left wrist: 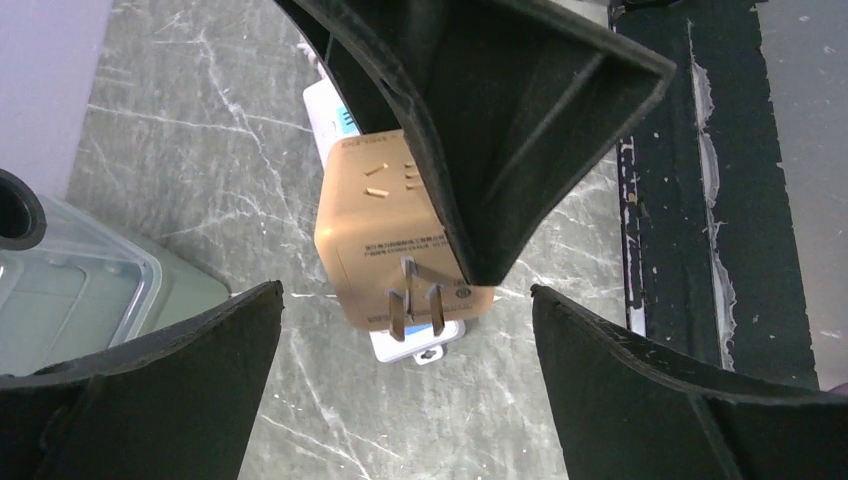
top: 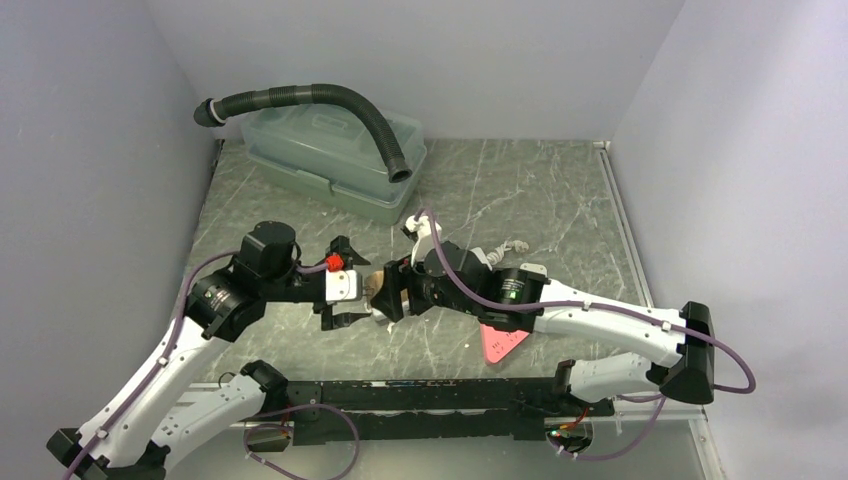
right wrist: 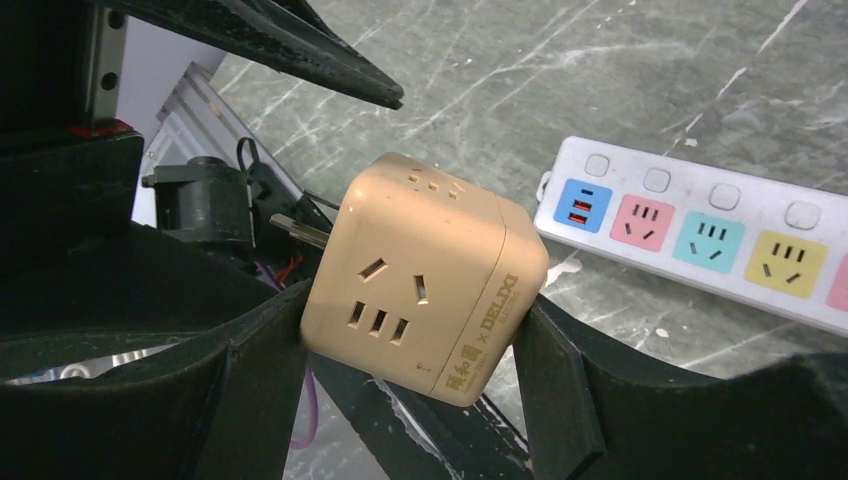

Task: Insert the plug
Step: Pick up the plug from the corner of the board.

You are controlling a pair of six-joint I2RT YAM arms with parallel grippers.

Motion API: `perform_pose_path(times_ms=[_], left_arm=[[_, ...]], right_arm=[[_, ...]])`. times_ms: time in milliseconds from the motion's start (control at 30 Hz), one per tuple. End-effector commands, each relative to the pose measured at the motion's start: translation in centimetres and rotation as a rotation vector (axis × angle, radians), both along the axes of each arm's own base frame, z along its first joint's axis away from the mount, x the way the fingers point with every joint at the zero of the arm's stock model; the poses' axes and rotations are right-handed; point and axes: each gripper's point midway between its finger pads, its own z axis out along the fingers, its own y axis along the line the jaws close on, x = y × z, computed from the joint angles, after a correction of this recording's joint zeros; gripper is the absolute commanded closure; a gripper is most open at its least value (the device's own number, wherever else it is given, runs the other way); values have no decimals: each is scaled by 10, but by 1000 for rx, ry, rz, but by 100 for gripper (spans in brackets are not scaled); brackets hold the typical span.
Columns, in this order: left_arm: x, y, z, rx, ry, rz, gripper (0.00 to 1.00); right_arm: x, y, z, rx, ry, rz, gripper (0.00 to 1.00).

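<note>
**Operator:** Top view, status?

**Technician:** The plug (top: 379,283), a tan cube adapter, is off the tabletop (top: 520,190), held mid-air between the two arms. The right jaws are partly closed on it. The left jaws stand fully open just beside it, holding nothing.

**Operator:** Left wrist view?

**Technician:** The prongs (left wrist: 420,305) face this camera, not the power strip (left wrist: 418,347) lying below the cube. One right finger (left wrist: 520,120) covers a side face. The left fingers (left wrist: 170,390) flank the cube without touching it.

**Operator:** Right wrist view?

**Technician:** The cube sits tilted between the right jaws, a socket face toward the lens. The strip lies on the tabletop, apart from the plug. Its visible coloured sockets are unoccupied.

**Operator:** Hazards?

**Technician:** Three, by judgement:
1. If the left jaws close on the prongs rather than the body, the prongs may bend or the cube may twist.
2. If the right jaws release before the left grip is firm, the plug drops.
3. If the tilt is not corrected, the prongs miss the slots, and the strip, which nothing holds, may slide under the push
</note>
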Motion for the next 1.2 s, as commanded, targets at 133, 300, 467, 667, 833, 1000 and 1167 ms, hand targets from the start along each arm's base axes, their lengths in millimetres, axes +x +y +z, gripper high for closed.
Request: perform_pose_path(times_ms=[133, 300, 467, 667, 833, 1000, 1167], left_arm=[[2, -6, -6, -19, 48, 8, 0], [7, -9, -9, -13, 57, 9, 0], [14, -10, -15, 11, 61, 24, 7], [22, -14, -4, -3, 99, 67, 90], [15, -14, 0, -36, 157, 92, 100], [1, -16, 10, -99, 288, 114, 100], [-7, -26, 28, -186, 398, 115, 100]], right_arm=[[6, 25, 54, 184, -40, 9, 57], [5, 29, 60, 205, -42, 21, 56], [3, 33, 67, 233, -46, 43, 56], [-3, 35, 66, 243, -44, 74, 45], [-4, 18, 71, 263, -66, 78, 11], [-3, -18, 80, 237, -155, 80, 0], [-4, -47, 81, 195, -300, 109, 0]])
